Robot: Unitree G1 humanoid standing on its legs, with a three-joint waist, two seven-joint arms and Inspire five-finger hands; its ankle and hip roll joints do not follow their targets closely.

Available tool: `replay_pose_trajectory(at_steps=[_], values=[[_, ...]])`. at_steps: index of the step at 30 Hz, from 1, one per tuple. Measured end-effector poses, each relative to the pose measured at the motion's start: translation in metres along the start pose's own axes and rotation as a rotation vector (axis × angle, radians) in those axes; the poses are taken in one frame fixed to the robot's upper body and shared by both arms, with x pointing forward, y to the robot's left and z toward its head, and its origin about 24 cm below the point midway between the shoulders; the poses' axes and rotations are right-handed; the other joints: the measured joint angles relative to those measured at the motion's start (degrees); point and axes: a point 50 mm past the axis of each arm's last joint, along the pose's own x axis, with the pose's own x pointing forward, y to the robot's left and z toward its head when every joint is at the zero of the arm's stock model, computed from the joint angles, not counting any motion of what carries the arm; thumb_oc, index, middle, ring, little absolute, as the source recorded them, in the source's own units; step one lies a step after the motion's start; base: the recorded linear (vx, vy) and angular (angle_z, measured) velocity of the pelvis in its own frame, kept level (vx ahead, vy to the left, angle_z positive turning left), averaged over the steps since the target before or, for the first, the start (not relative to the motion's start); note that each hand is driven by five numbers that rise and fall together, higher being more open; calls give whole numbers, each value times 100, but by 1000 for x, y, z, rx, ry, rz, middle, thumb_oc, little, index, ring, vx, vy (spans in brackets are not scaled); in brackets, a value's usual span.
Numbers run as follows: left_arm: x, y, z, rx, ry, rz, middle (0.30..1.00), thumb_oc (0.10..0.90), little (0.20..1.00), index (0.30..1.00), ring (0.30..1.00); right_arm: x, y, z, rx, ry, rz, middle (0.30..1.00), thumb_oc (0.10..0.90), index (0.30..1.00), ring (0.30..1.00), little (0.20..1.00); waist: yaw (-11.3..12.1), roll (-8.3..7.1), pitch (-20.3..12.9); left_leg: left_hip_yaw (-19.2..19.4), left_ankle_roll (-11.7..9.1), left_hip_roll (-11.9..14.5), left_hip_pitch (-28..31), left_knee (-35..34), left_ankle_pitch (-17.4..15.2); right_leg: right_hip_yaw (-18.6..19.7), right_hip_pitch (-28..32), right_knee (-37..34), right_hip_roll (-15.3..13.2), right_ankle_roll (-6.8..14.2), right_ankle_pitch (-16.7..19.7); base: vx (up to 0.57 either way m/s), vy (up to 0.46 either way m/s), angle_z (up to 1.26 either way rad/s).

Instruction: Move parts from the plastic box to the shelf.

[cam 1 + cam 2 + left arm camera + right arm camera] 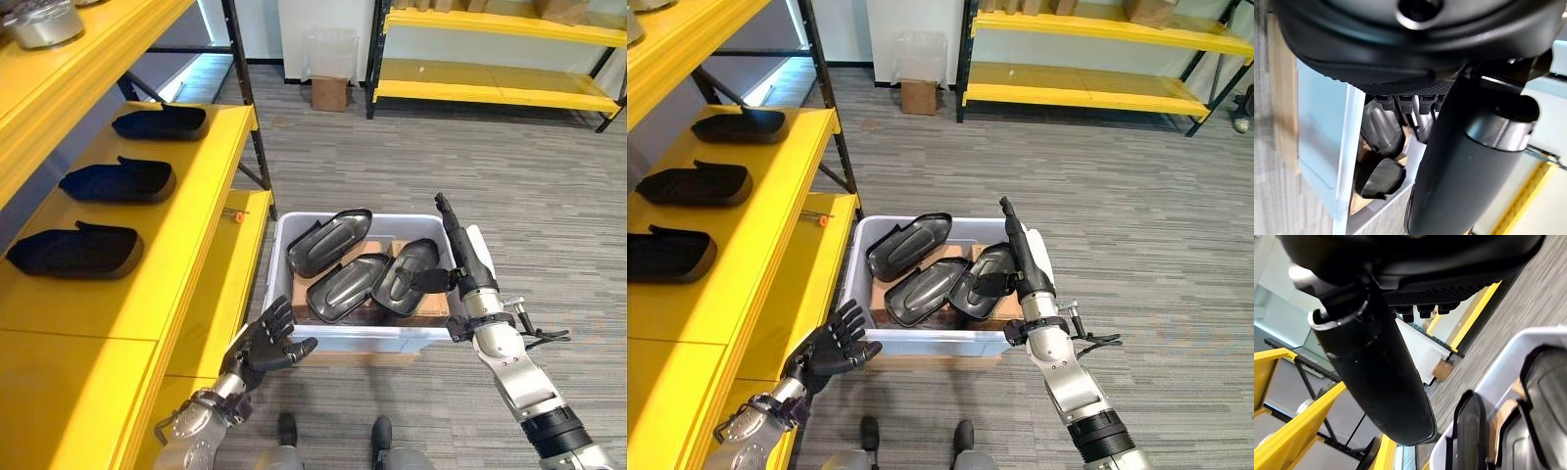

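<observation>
My right hand (pixel 460 257) hangs over the white plastic box (pixel 345 336), fingers straight and holding nothing, thumb beside the nearest glossy black moulded shell part (pixel 409 276). Three such parts lie overlapped on brown cardboard (pixel 302 289); their slick curved skins could slip from a pinch. My left hand (pixel 266 343) waits spread open outside the box's near wall, beside the yellow metal shelf (pixel 191 186)

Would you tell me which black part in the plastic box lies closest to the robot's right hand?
The rightmost part, directly beside the right hand; the other two lie further left in the plastic box.
</observation>
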Motion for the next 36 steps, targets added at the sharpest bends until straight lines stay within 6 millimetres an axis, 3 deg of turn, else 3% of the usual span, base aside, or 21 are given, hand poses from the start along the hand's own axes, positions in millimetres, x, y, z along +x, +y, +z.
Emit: replay_pose_trajectory(at_steps=[4,11,16,18,21,24,27,36], values=[[0,0,0,-1,0,-12,1000,900,1000,1000,1000,0,1,-2,-34,17,19,1000,900,1000,1000,1000,-71,32,-14,6,-150,-21,73,2,49,-32,130,-105,17,-31,85,62,-16,0],[1,1,1,3,16,-12,1000,900,1000,1000,1000,10,6,4,-66,20,43,1000,900,1000,1000,1000,-67,45,-6,-17,-153,-146,69,5,18,-34,133,-78,-92,16,50,9,-14,3],[18,-5,22,23,-35,-68,1000,900,1000,1000,1000,52,-3,33,-109,-42,-9,1000,900,1000,1000,1000,15,368,203,-34,-42,-201,-654,166,122,-13,-738,397,-180,77,-17,-261,14,2],[34,-13,41,-2,-103,-96,1000,900,1000,1000,1000,70,-16,60,-165,-122,-56,1000,900,1000,1000,1000,102,566,524,-45,-63,-203,-1136,395,117,24,-1224,627,-204,28,-14,-202,27,1],[43,-19,53,1,-146,-102,1000,900,1000,1000,1000,81,-17,81,-214,-171,-69,1000,900,1000,1000,1000,103,701,993,-79,-52,-200,-1455,541,177,36,-1551,799,-207,4,25,-123,41,2],[46,-22,58,7,-166,-99,1000,900,1000,1000,1000,83,-14,82,-258,-155,-68,1000,900,1000,1000,1000,112,710,1328,-69,-53,-205,-1571,574,183,92,-1711,882,-217,-26,23,-53,49,-6],[47,-23,57,2,-165,-81,1000,900,1000,1000,1000,82,-9,74,-301,-88,-58,1000,900,1000,1000,1000,92,723,1415,-21,-18,-250,-1656,575,212,175,-1864,946,-252,-46,38,-31,71,-9],[50,-28,73,-27,-261,-61,1000,900,1000,1000,1000,80,-6,75,-344,-62,-86,1000,900,1000,1000,1000,43,734,1425,155,28,-327,-1658,558,149,339,-1997,1010,-322,21,-11,-14,70,-8]])
